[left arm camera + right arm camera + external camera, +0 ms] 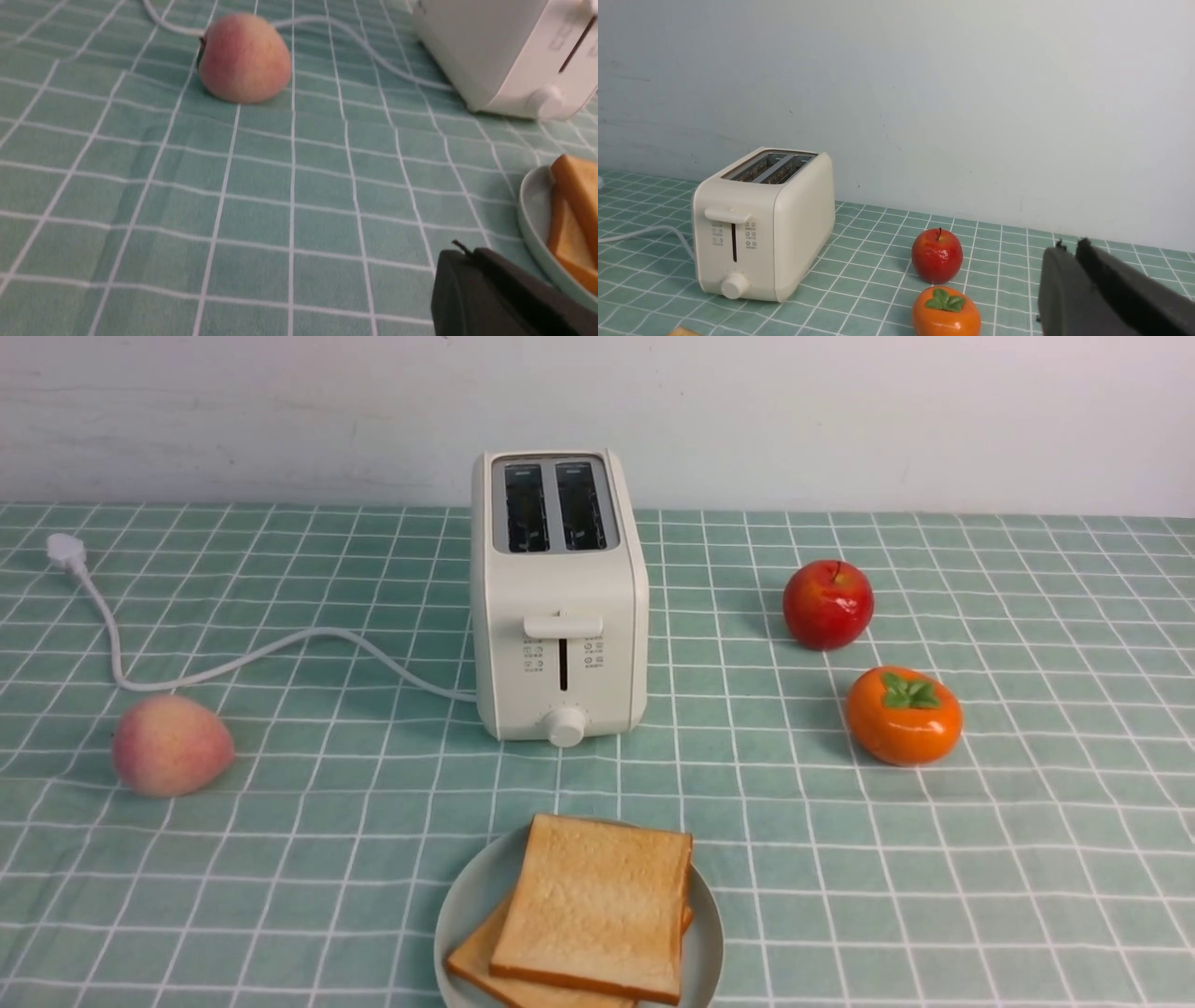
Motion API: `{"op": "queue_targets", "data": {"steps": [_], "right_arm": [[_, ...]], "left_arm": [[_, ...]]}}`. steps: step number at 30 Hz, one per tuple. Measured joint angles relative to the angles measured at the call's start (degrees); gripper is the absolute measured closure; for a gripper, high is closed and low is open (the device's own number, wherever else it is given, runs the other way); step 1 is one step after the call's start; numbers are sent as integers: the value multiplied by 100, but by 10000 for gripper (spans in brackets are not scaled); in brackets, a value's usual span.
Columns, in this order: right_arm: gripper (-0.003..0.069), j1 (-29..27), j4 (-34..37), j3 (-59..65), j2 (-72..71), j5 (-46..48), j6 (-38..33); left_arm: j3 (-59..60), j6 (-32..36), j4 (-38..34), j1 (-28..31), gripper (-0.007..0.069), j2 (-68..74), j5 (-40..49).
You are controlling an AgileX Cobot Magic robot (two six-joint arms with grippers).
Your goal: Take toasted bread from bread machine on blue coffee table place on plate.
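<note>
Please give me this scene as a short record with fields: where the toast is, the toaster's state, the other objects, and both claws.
toast: two slices stacked on the plate
toaster: both slots empty, cord unplugged
left of toaster: peach
right of toaster: red apple, persimmon
left claw: shut, empty, beside the plate
right claw: shut, empty, raised

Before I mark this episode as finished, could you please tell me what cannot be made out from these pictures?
- Plate: near rim cut off by the front view's bottom edge.
- Lower toast slice: mostly hidden under the top slice.
- Toaster icons: too small to read.
- Slot depths: dark, though no bread protrudes.
- Left end effector and right end effector: absent from the front view, cropped in wrist views.
</note>
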Motion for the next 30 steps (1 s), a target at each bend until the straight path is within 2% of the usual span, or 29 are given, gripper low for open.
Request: {"op": "queue_targets", "data": {"steps": [30], "right_arm": [[577, 0, -18, 0, 0, 0, 0]], "left_arm": [[25, -1, 7, 0, 612, 0, 106]]}}
